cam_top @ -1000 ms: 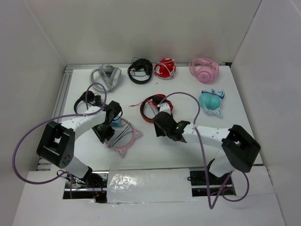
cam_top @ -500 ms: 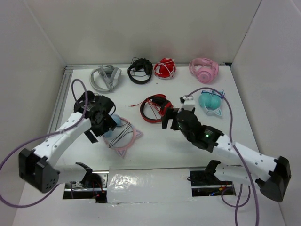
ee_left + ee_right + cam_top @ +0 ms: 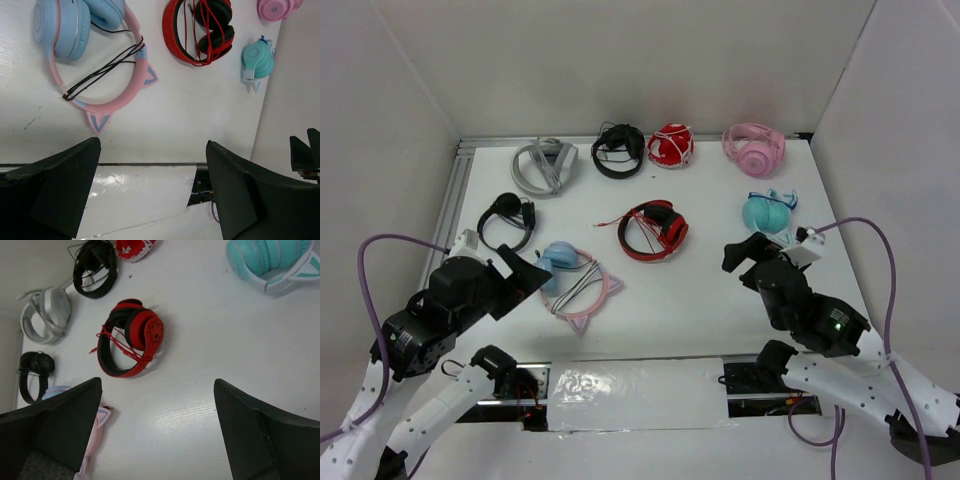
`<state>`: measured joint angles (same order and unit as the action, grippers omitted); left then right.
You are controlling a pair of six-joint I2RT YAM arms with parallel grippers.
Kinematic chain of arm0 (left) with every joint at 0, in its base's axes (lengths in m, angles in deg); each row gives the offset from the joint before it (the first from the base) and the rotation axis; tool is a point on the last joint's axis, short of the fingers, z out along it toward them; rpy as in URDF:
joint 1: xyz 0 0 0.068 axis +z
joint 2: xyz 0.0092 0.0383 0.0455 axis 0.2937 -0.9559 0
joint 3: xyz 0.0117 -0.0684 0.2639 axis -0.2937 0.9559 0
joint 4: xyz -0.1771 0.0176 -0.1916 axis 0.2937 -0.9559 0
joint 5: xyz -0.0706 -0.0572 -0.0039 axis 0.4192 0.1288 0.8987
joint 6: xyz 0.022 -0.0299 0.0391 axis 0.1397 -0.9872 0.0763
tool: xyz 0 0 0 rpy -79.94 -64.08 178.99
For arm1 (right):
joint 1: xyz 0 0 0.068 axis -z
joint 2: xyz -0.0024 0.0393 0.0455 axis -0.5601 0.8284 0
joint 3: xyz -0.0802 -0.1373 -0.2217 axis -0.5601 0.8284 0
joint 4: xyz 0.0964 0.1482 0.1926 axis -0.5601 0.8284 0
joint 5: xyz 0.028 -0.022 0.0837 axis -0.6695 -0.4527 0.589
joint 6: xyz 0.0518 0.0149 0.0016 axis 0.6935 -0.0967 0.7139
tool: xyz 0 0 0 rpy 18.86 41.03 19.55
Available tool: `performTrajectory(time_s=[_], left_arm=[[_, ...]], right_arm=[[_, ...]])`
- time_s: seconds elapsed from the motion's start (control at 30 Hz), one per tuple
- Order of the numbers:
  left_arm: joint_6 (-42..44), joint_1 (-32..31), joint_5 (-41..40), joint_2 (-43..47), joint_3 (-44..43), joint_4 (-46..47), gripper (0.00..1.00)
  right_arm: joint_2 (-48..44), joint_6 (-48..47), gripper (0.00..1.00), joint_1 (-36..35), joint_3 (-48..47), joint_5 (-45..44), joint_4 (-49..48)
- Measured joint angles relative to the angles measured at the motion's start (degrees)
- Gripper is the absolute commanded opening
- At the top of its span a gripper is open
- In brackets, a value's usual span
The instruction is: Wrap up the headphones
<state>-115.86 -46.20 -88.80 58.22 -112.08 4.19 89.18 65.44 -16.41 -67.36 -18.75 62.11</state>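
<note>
Over-ear headphones with light blue earcups and pink cat-ear headband [image 3: 560, 262] lying just left of the red-and-black corded headphones [image 3: 653, 230], thin dark cable [image 3: 102, 71] looped across the band. Left gripper [image 3: 152, 145] and right gripper [image 3: 157, 382] wide apart, empty. Likely best to keep clear of loops

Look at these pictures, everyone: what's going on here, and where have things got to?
Two robot arms are set to wrap the headphones, the blue-and-pink cat-ear pair lying on the table among several other pairs. Its dark cable runs in several strands across the arc of the headband. Neither arm holds anything at this moment: the left gripper and the right gripper both stand open and empty above the table, clear of the headphones. The red and black pair lies apart, nearer the middle.
</note>
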Motion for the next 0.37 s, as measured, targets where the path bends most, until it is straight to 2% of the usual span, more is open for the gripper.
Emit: performTrajectory(time_s=[0.37], left_arm=[[0.39, 0.00, 0.83, -2.40, 0.13, -0.20, 0.99]], right_arm=[[-17.44, -0.09, 1.00, 0.00, 2.10, -1.70, 2.10]])
